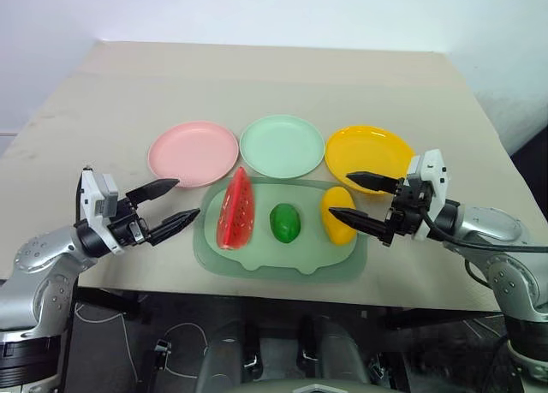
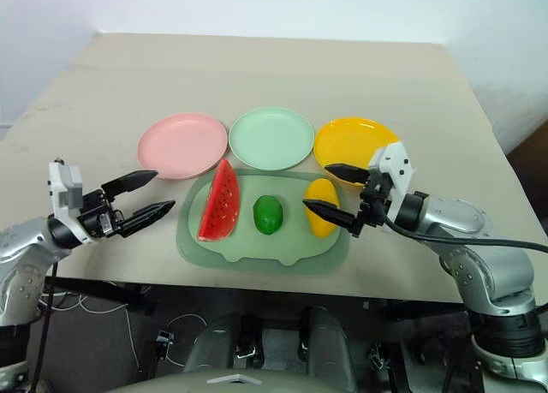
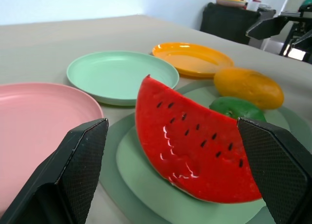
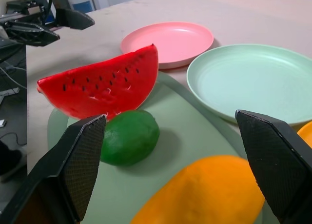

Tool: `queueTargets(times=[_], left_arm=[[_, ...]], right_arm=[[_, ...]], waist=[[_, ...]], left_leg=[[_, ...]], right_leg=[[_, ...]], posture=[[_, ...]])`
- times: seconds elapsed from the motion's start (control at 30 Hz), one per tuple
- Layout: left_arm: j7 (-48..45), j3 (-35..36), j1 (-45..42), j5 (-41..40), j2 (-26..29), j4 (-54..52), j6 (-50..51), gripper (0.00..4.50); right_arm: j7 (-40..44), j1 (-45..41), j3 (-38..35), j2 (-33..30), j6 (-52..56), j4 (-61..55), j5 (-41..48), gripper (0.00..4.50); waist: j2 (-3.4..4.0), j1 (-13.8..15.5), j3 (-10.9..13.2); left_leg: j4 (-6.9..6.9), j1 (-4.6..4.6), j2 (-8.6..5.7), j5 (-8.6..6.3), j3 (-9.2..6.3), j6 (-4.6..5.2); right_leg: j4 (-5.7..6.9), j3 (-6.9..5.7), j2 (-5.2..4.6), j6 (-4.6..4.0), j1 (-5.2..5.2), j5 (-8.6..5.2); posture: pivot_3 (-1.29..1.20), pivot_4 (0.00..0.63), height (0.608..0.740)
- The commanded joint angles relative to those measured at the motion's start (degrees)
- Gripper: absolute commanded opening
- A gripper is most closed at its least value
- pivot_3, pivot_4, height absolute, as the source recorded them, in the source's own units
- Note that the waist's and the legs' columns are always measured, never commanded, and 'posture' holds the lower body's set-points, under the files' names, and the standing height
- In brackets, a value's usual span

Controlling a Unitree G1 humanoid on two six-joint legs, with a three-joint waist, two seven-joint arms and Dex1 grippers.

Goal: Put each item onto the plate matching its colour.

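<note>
Watermelon wedge (image 1: 236,210), green fruit (image 1: 285,223) and yellow fruit (image 1: 337,214) in a row on the mat (image 1: 282,258) near the tabletop's front edge, behind them the pink plate (image 1: 193,151), mint plate (image 1: 282,145) and yellow plate (image 1: 368,151) (all bare, apparently awaiting sorting); left gripper (image 1: 171,205) and right gripper (image 1: 360,199) flanking the mat, jaws apart, empty.

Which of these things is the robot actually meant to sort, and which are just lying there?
Part of the job:
red plastic watermelon wedge
glossy green oval fruit
yellow oblong fruit
round pink plate
round mint green plate
round yellow plate

Just lying about:
large pale green mat under the three toys
</note>
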Motion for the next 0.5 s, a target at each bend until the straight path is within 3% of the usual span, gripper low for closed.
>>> queueTargets(times=[0.03, 0.5], left_arm=[[0.5, 0.3, -0.2, -0.5, 0.3, -2.5, -0.4, 4.45], [-0.7, -3.0, -4.7, 0.7, -0.3, 0.4, -1.2, 4.45]], right_arm=[[1.2, -1.5, -0.1, -0.5, -1.8, 0.1, -0.4, 4.5], [-3.8, -1.4, -1.3, 0.9, 1.5, -1.3, 1.1, 4.5]], waist=[[0.0, 0.0, 0.0], [0.0, 0.0, 0.0]], left_leg=[[0.0, 0.01, 0.0, 0.0, 0.0, 0.0], [0.0, 0.01, -0.01, 0.01, 0.0, -0.02]], right_leg=[[0.0, 0.0, 0.0, 0.0, 0.01, 0.0], [0.02, 0.0, 0.0, -0.07, 0.01, 0.05]], posture=[[0.0, 0.15, 0.696], [0.0, 0.15, 0.696]])
